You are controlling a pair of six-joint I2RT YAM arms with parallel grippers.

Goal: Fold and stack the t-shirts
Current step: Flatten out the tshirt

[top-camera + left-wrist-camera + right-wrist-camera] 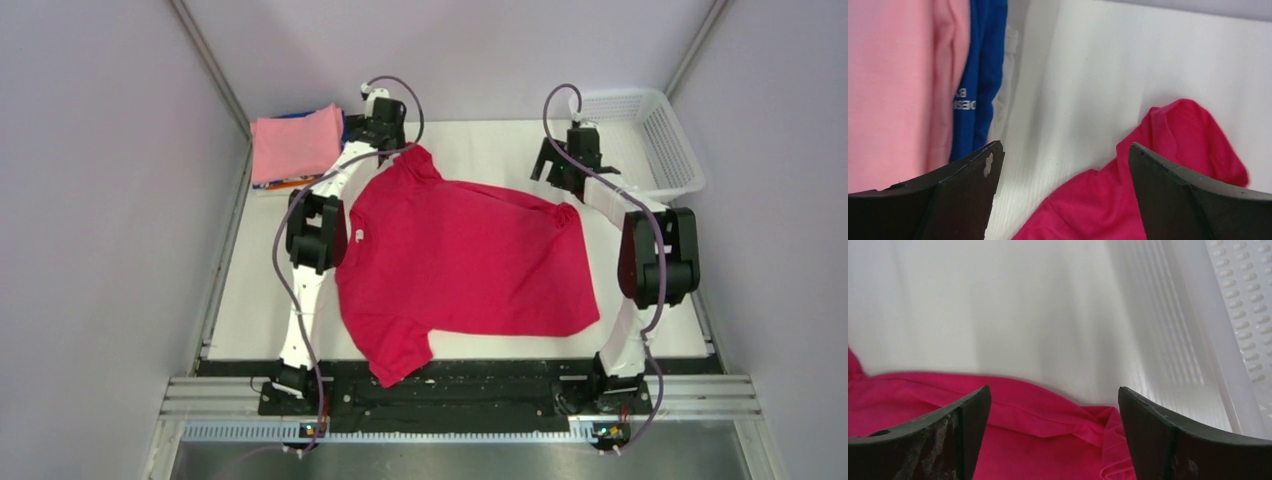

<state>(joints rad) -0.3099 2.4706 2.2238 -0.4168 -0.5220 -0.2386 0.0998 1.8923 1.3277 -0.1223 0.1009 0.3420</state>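
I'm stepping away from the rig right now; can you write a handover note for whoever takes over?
Left gripper: open, empty, over the far sleeve of the red t-shirt.
Right gripper: open, empty, over its far hem corner.
The shirt lies spread out mid-table, unfolded.
Folded stack, pink t-shirt on top, at the far-left corner.
Done: that stack. Left: fold the red one, add it to the stack.
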